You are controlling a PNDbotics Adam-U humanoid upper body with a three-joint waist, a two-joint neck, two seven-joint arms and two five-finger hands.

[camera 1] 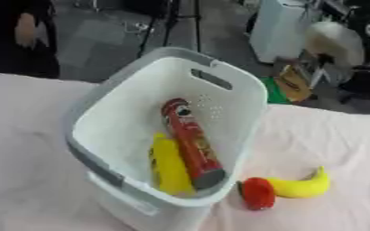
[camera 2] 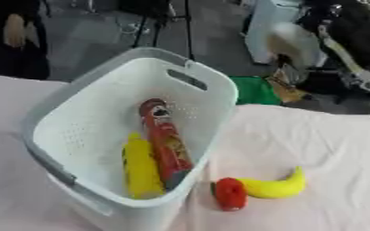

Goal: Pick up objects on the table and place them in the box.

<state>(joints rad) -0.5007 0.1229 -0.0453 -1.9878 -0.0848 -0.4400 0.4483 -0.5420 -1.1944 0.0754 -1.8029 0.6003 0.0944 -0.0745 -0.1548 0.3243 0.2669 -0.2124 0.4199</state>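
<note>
A white slotted basket (camera 1: 247, 92) stands on the table, left of centre. Inside it a red tube can (camera 1: 192, 142) lies lengthwise, with a yellow bottle (camera 1: 168, 168) beside it on its left. On the cloth just right of the basket's near corner lies a small red object (camera 1: 257, 193), touching a yellow banana (camera 1: 302, 186). My right arm (camera 2: 352, 31) comes in from the upper right corner, high above the table. A pale blurred shape (camera 2: 287, 43) shows at its end, and the hand itself is too smeared to make out. My left hand is out of sight.
A pale pink cloth (camera 1: 330, 131) covers the table, with bare cloth right of the basket. Beyond the far edge are a white cabinet (camera 1: 281, 27), a green thing (camera 2: 255, 90) and a brown item (camera 1: 295, 85) on the floor.
</note>
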